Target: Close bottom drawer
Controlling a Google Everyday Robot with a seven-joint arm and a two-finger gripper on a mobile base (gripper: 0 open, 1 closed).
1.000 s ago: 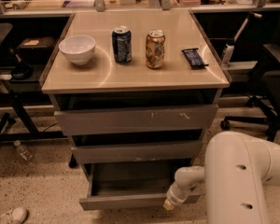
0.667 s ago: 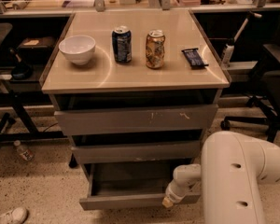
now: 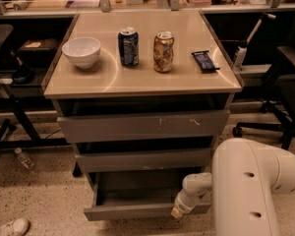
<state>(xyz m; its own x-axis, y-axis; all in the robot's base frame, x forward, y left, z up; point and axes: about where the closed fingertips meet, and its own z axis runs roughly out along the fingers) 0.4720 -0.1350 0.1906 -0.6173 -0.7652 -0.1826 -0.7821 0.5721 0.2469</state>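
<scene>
The bottom drawer point(image 3: 132, 211) is the lowest of three grey-brown drawers and stands pulled out, its dark inside point(image 3: 137, 188) showing. Its front is plain. My white arm point(image 3: 246, 181) comes in from the lower right. The gripper point(image 3: 178, 211) is at the right part of the drawer's front edge, right against it. The middle drawer point(image 3: 142, 160) and the scratched top drawer point(image 3: 142, 126) sit further in.
On the cabinet top point(image 3: 137, 77) stand a white bowl point(image 3: 81, 51), a blue can point(image 3: 128, 46), a gold can point(image 3: 163, 51) and a dark snack bar point(image 3: 205, 61). A bottle point(image 3: 23, 159) and a shoe point(image 3: 7, 227) lie on the floor at left. A chair base point(image 3: 265, 122) is at right.
My arm has shifted slightly left along the drawer's front. The drawer looks about as far out as before.
</scene>
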